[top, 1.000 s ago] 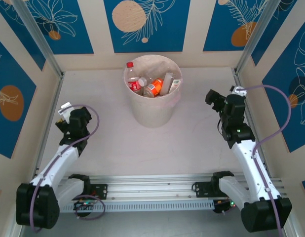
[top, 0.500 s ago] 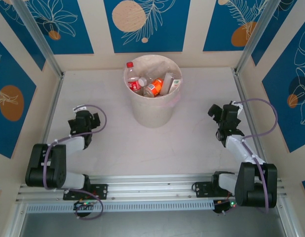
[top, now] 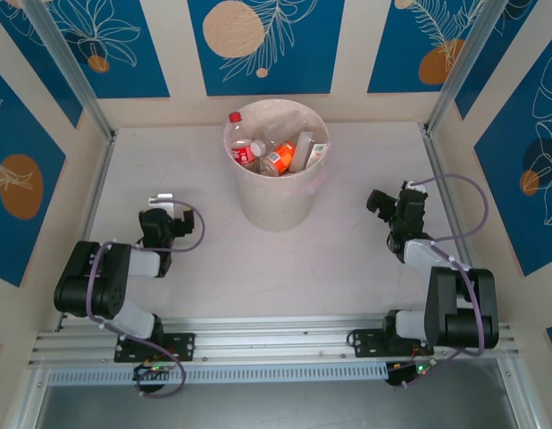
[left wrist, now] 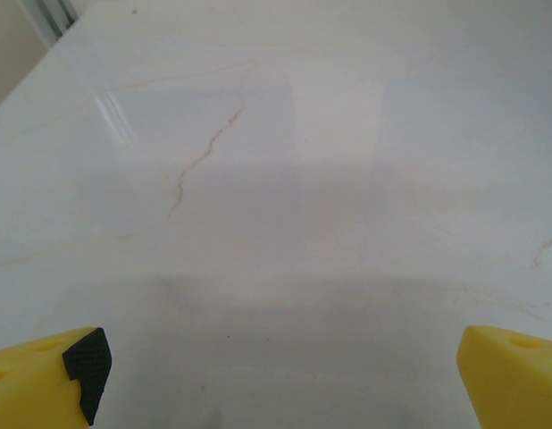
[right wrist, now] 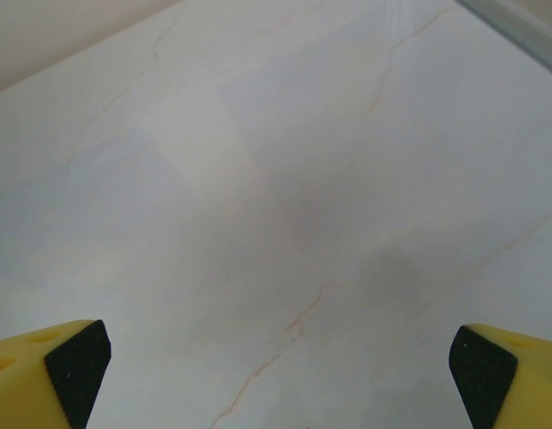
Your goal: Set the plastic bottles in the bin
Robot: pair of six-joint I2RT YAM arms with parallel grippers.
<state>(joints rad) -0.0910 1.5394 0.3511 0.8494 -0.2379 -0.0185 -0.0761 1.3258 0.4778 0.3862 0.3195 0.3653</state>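
The bin (top: 276,210), a pale cream bucket, stands at the middle back of the table. Several plastic bottles lie inside it, among them a red-capped one (top: 244,147) and an orange-labelled one (top: 278,159). My left gripper (top: 167,223) hangs low over the table, well left of the bin, arm folded back. In the left wrist view it (left wrist: 280,380) is open, yellow fingertips (left wrist: 44,380) wide apart over bare marble. My right gripper (top: 386,204) sits to the right of the bin. It (right wrist: 276,375) is open too, with nothing between its fingertips (right wrist: 53,371).
The white marble table (top: 213,259) is walled by blue-and-cream panels at the back and sides. Metal posts (top: 88,98) stand at the back corners. A rail (top: 276,344) runs along the near edge between the arm bases.
Both arms have folded back toward their bases. The left gripper has moved right and down, the right gripper slightly down and inward. Both stay open. The bin's contents are unchanged.
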